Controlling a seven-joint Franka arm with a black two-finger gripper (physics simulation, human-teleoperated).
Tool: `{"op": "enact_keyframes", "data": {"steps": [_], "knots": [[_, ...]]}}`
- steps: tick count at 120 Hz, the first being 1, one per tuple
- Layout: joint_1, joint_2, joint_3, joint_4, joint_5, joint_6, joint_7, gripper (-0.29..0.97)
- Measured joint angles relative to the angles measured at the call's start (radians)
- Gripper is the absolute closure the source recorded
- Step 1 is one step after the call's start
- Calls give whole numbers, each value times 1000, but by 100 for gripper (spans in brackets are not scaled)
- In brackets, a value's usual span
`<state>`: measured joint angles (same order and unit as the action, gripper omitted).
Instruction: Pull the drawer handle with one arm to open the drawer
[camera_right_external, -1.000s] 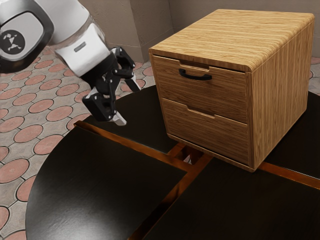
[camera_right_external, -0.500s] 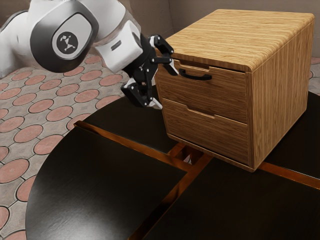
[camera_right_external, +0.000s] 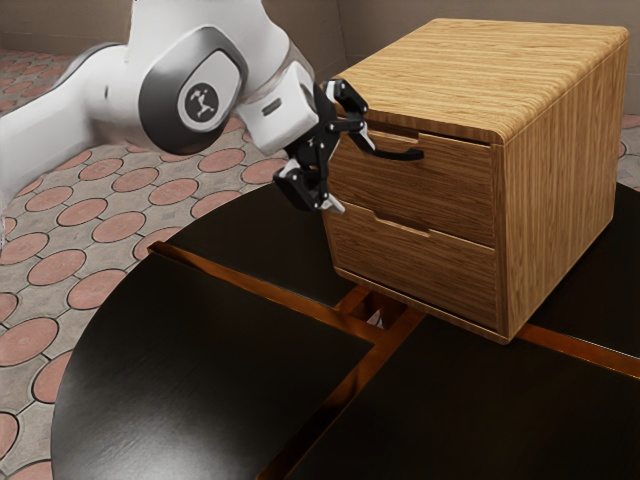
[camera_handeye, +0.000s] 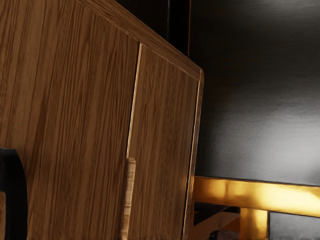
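Observation:
A wooden two-drawer cabinet (camera_right_external: 480, 70) stands on the dark table (camera_right_external: 200, 380). Its top drawer (camera_right_external: 430, 185) carries a black handle (camera_right_external: 398, 153) and sits flush with the cabinet front. My gripper (camera_right_external: 345, 168) is at the cabinet's front corner toward the exterior view's left, open, its fingers spread wide. The upper finger (camera_right_external: 358, 128) is beside the handle's end and the lower, white-tipped one (camera_right_external: 331, 203) lies near the seam above the bottom drawer (camera_right_external: 410, 255). The wrist view shows the drawer fronts close up, with the handle (camera_handeye: 12, 195) at its edge.
The table is made of dark panels parted by copper-coloured strips (camera_right_external: 350, 370). A gap between the panels (camera_right_external: 380, 315) opens just below the cabinet's front. Tiled floor (camera_right_external: 80, 200) lies beyond the table on the exterior view's left.
My arm has swung toward the exterior view's right and up, bringing the open gripper from over the table to the cabinet front at the handle's end. The drawer has not moved.

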<state>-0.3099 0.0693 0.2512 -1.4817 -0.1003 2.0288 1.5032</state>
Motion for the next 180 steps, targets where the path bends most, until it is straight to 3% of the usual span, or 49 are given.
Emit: {"op": "enact_keyframes", "data": {"steps": [87, 104, 112, 155, 180], "knots": [[26, 85, -1, 16, -1, 127, 25, 0], [25, 96, 1, 18, -3, 132, 24, -8], [26, 101, 0, 23, -3, 135, 23, 0], [27, 131, -1, 39, -10, 139, 18, 1], [23, 124, 2, 37, -13, 141, 16, 12]]}}
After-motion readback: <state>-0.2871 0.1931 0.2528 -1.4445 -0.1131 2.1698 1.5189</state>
